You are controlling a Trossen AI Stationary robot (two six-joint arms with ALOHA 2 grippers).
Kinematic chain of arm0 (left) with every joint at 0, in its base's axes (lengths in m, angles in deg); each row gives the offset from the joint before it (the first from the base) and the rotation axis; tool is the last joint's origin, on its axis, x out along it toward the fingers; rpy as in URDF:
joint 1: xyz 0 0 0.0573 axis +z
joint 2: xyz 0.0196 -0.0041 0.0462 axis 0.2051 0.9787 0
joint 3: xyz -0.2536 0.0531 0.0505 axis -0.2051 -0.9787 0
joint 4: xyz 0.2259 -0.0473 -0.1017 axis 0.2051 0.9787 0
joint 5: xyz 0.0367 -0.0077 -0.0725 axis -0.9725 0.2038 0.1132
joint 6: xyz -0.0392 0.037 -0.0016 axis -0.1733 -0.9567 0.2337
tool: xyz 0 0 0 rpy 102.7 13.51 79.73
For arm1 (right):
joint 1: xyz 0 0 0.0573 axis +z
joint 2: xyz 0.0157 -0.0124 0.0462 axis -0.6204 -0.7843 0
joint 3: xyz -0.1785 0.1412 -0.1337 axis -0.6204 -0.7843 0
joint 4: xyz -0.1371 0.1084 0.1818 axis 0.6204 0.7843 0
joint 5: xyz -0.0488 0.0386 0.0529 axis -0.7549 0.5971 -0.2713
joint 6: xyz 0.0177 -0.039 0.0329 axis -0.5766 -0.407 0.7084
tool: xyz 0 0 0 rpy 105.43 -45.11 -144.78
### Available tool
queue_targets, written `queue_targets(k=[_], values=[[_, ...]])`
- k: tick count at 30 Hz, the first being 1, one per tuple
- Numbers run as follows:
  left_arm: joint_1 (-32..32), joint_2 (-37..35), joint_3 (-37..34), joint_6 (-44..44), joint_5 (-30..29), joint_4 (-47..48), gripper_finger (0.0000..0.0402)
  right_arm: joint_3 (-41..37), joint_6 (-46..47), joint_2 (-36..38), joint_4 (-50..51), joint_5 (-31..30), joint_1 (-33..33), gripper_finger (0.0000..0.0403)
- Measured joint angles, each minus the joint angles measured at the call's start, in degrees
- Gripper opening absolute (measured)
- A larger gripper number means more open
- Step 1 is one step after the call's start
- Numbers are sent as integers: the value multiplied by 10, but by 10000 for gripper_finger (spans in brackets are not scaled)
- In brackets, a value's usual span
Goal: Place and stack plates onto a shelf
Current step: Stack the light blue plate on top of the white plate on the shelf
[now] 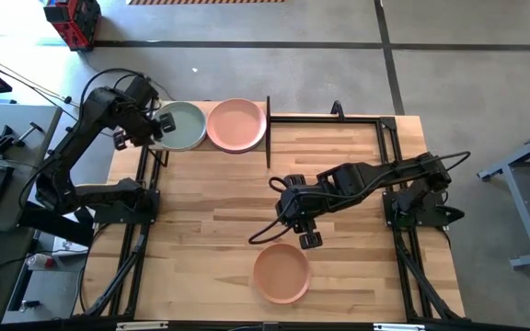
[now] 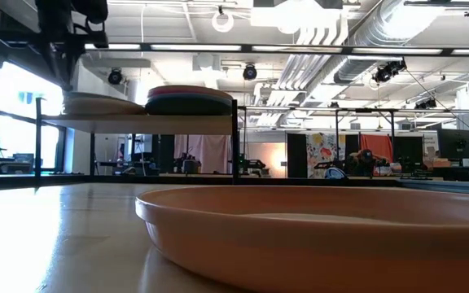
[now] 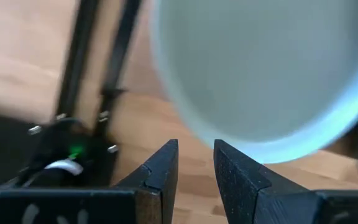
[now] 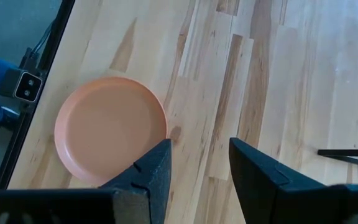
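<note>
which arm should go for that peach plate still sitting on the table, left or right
Right, probably. The right gripper, fingers open and empty, hovers just beside the peach-orange plate on the tabletop. The left gripper is far off at the shelf, by the sage green plate.

Most of the tabletop (image 1: 201,230) lay bare before me; only the peach-orange plate (image 1: 281,273) sat on it, toward six o'clock of centre, with open wood all round it. My right gripper (image 1: 304,230) hung just above that plate's twelve o'clock edge, fingers parted, nothing between them. At eleven o'clock the shelf (image 2: 137,122) was filled side by side by the sage green plate (image 1: 181,125) and the pink plate (image 1: 237,124), which topped a stack. A black post (image 1: 269,133) stood at the shelf's three o'clock end. My left gripper (image 1: 159,124), fingers apart, crowded the green plate's nine o'clock rim.
</note>
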Motion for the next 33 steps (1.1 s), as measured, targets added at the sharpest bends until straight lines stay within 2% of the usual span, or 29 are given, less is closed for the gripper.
queue_targets(k=[3,6,33], values=[[0,7,0,-1,-23,33,90,0,0,0,0,0,0,138],[0,7,0,0,-40,24,90,0,0,0,0,0,0,138],[-1,103,1,-31,-61,25,90,0,30,0,0,0,0,138]])
